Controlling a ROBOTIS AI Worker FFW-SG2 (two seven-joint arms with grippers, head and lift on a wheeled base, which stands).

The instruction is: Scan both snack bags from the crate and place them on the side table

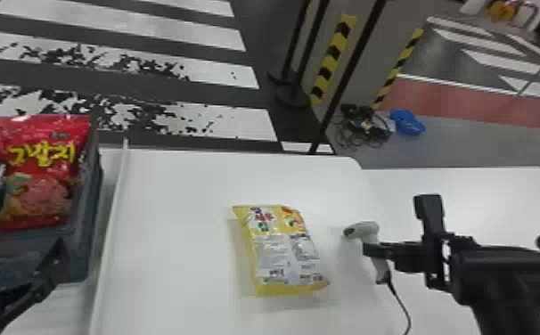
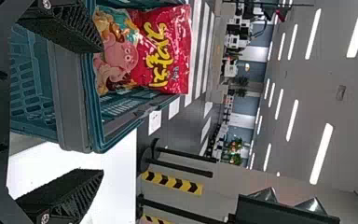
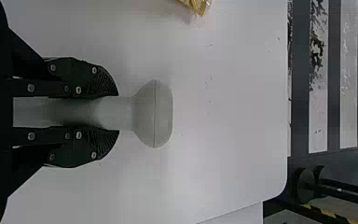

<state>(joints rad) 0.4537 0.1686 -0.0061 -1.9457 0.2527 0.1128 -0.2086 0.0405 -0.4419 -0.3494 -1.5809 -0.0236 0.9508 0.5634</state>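
In the left wrist view, the left gripper is holding its fingers spread, nothing between them. The red bag is standing upright in the crate, beyond the fingertips and toward the finger farther from the white table, not centred between the two.

In the right wrist view, the right gripper is pinching the scanner between its fingers. A corner of the yellow bag is showing on the table, apart from the scanner.

In the head view, the yellow bag is lying flat between crate and scanner, its long axis running roughly away from the robot; the right arm is nearer to it. The left arm is nearer to the red bag, which is rising ahead of its fingers. The coming grasp is probably depending on centring the spread fingers across that bag and then advancing.
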